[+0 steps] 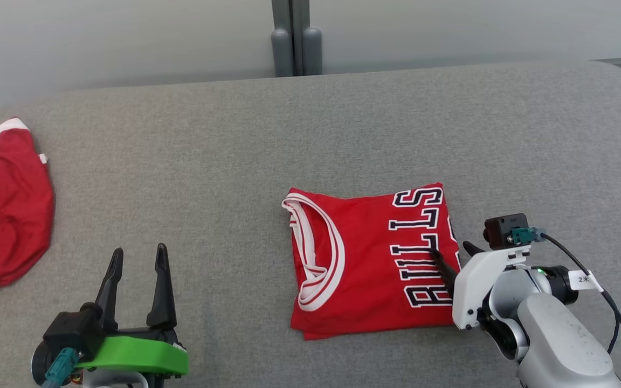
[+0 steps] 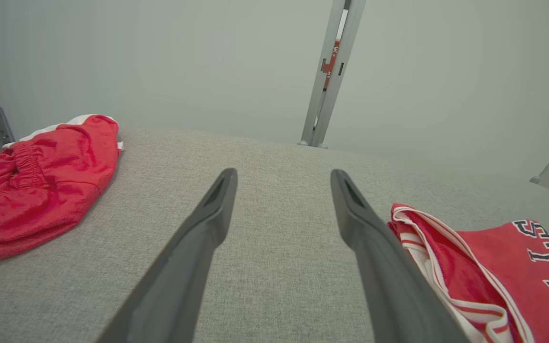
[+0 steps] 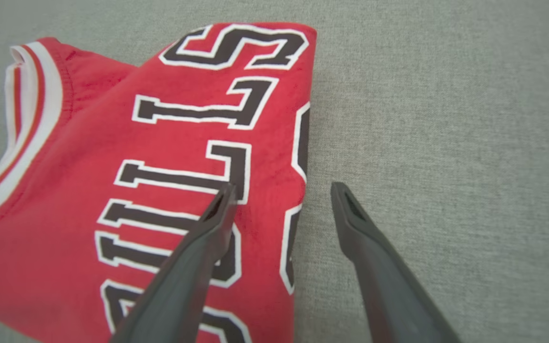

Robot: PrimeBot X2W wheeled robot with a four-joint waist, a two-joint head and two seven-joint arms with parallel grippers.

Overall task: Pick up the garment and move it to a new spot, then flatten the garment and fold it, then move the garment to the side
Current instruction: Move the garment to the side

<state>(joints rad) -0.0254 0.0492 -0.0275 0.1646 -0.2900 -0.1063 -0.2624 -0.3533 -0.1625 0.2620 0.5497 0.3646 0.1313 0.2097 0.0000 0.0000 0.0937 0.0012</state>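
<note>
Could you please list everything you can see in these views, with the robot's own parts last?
jersey: one, red with white trim and dark lettering, folded, centre-right of the surface
shorts: one, red with white trim, crumpled, at the surface's left edge
surface: one, grey fabric, under both garments
post: one, grey, behind the surface's far edge
left claw: one, dark fingers, open, lower left over bare surface
right claw: one, dark fingers, open, astride the jersey's right edge, one finger over the lettering and one over the surface
</note>
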